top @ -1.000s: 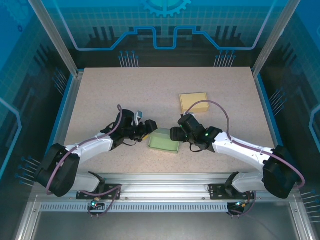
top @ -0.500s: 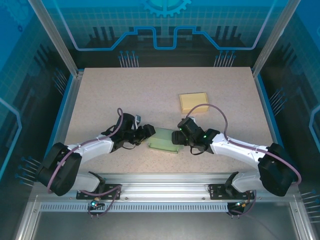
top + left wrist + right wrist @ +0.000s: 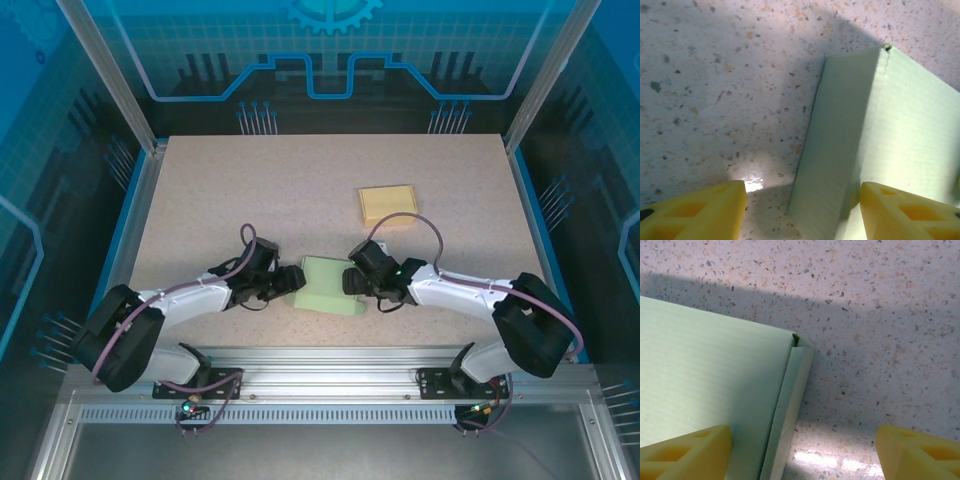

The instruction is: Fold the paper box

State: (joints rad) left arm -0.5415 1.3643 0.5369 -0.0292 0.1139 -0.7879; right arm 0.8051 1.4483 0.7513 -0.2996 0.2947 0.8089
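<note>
Centrally, near the front edge of the table (image 3: 300,190), the green box (image 3: 328,285) lies with its long axis 9 to 3 o'clock. At its 9 o'clock end sits the left claw (image 3: 291,283), at 3 the right claw (image 3: 352,280); both are open, each straddling a side wall, equally near.

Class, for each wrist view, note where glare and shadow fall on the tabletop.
Left wrist: a bright glare spot on the tabletop beside a yellow finger; shadow left of the green box. Right wrist: glare patches low between the fingers; a shadow band above the box.
</note>
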